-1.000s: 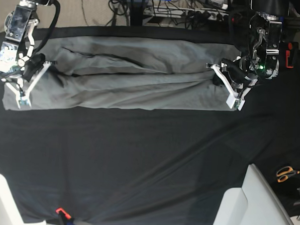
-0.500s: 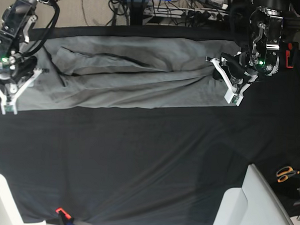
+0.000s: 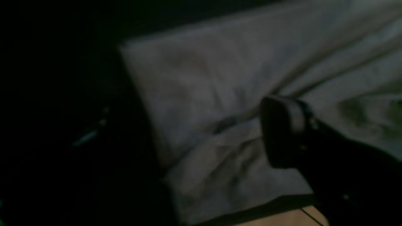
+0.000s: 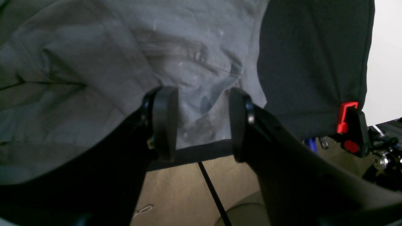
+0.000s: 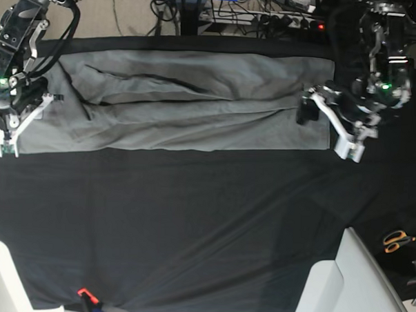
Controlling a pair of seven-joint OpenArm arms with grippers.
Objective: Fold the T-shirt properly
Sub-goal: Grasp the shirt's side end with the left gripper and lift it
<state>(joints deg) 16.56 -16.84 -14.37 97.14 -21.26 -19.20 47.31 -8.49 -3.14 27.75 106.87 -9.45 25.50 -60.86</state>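
**Operator:** State the position of the T-shirt (image 5: pixel 196 104).

**Technician:** It lies as a long grey band across the far part of the table (image 5: pixel 191 231), on the black cloth (image 5: pixel 192 197). 1 long fold has been made; the near edge runs fairly straight. Diagonal creases cross the middle, and a dark open fold shows toward the right gripper's end.

**Operator:** Gripper status?

**Technician:** The left gripper (image 5: pixel 327 126) stands with jaws wide apart at one short end, 1 finger over the cloth, nothing held. The right gripper (image 4: pixel 201 125) has its jaws partly apart over the other end; in the right wrist view, fabric shows between the pads but is not pinched. Both appear to be clear of the garment.

**Operator:** How should the current step be done well?

**Technician:** I judge this to be a release and reposition between folds.
1. Lift both grippers straight up, so that no finger drags the hem and disturbs the band.
2. Regrasp at matching corners of the short ends, taking all layers together.
3. Keep light tension along the length, to draw out the diagonal creases before the next fold.

**Operator:** Risk?

**Technician:** Pinching the black cloth with the grey fabric.
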